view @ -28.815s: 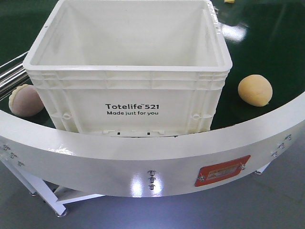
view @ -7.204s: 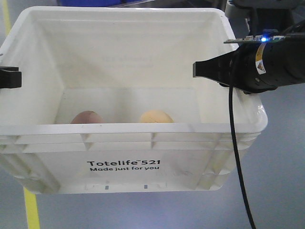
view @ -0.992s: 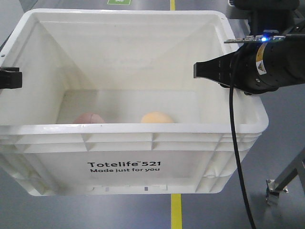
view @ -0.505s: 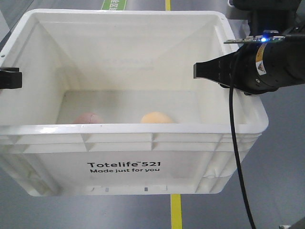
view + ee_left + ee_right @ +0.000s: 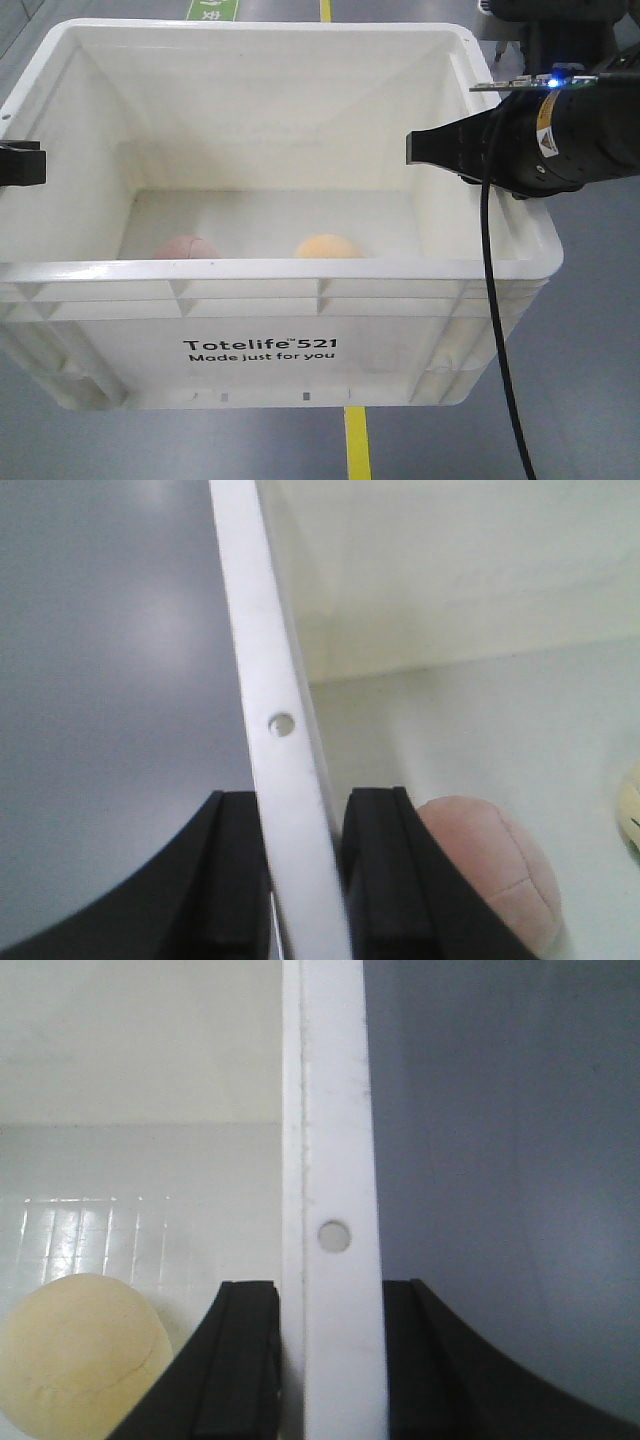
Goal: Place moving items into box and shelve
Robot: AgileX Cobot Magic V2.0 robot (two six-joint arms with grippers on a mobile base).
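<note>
white ribbed plastic crate [image 5: 400, 330] printed "totelife 521" is held over grey floor [image 5: 600, 380]. left gripper [image 5: 305, 870] pinches its left rim. inside lie the pale pink seamed bun [image 5: 186, 247] and, to its right, the yellow-orange bun [image 5: 328, 246], both where they were. right gripper [image 5: 330, 1360] pinches the right rim. below, the yellow floor line [image 5: 357, 445] has slid left.

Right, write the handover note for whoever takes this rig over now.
Left gripper: shut on the left rim of the crate.
Right gripper: shut on the right rim.
Crate: held between both arms, above the floor.
Pink bun and orange bun: lying apart on the crate bottom.
Done: both items loaded, crate picked up.
Left: set the crate on the shelf; no shelf is in view.
</note>
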